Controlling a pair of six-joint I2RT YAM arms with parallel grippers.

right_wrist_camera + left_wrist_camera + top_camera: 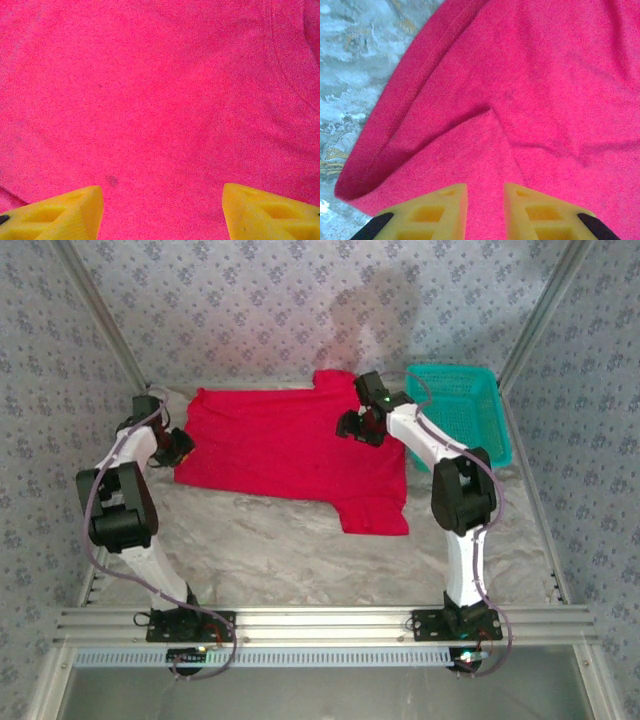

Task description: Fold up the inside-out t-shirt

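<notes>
While the plain bright red short-sleeved cloth t-shirt [290, 455] lies spread almost flat across the far half of the grey-white marbled table covering [300, 550], both arms reach onto it from the near edge. One sleeve juts toward the near right, and the garment's right side lies just beside the teal plastic mesh basket [490, 415] in the far right corner.

The left gripper [178, 445] sits at the shirt's left edge. In the left wrist view its yellow fingers [430, 215] stand only narrowly apart, a raised crease in the cloth runs straight toward the gap between them, and the stitched hem curls over at the left beside the bare covering. No cloth is actually clamped.

The right gripper [355, 425] hangs over the shirt's far right part. In the right wrist view its yellow fingers [65, 215] are spread wide above smooth red cloth, with a curved seam at upper right
</notes>
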